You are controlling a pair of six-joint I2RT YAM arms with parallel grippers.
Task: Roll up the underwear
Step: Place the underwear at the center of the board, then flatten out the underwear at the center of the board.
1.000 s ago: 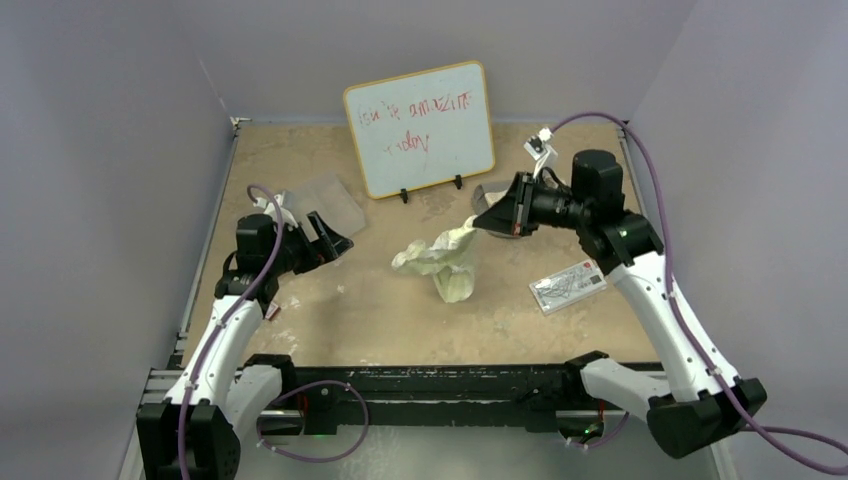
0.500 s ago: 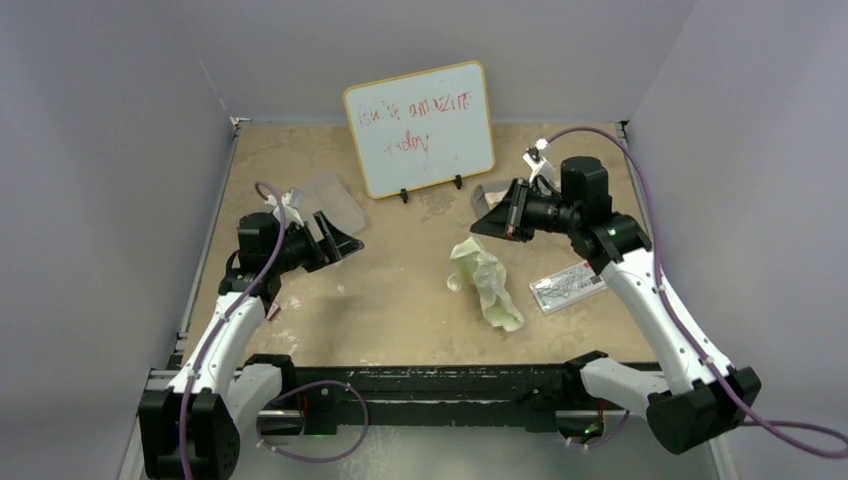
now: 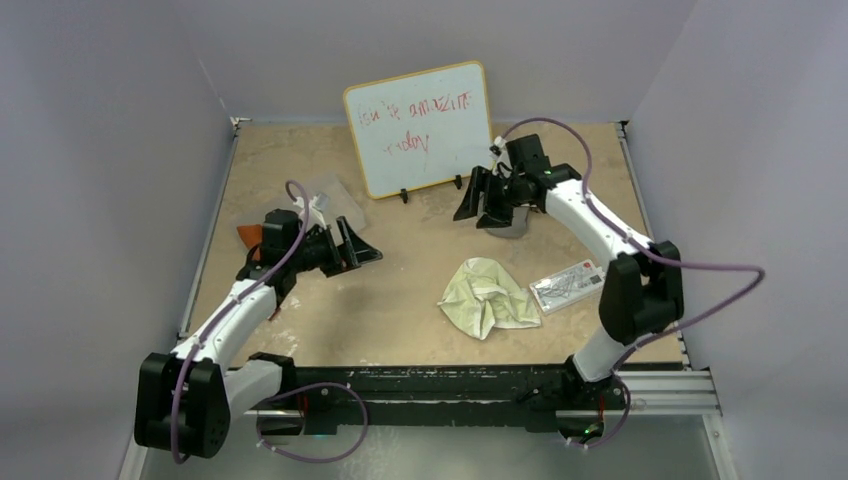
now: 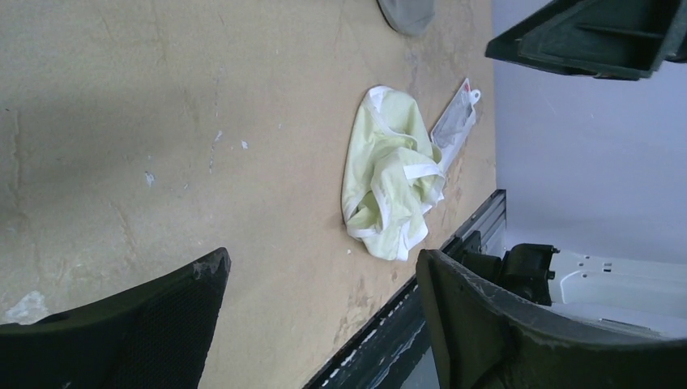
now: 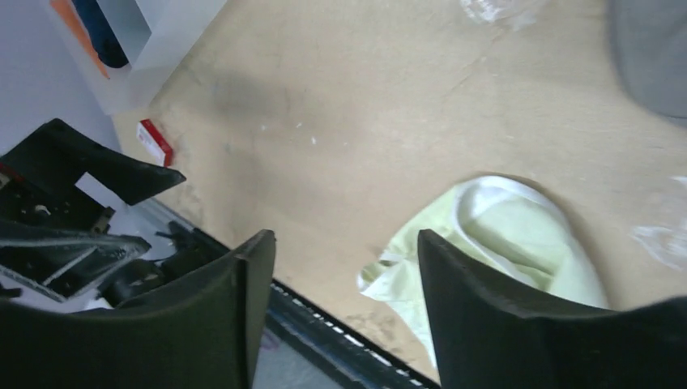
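The pale cream underwear lies crumpled on the table near the front, free of both grippers; it also shows in the left wrist view and the right wrist view. My right gripper hangs open and empty further back, over the edge of a grey garment. My left gripper is open and empty at the left, pointing toward the cream piece. An orange garment peeks out behind the left arm.
A whiteboard with red writing stands at the back centre. The white printed card lies just right of the cream underwear. A clear plastic box stands at the back left. The table's black front rail runs close below the underwear.
My right gripper opened and let go of the cream underwear, which dropped in a heap nearer the front. The right arm pulled back toward the whiteboard. My left gripper moved slightly toward the centre.
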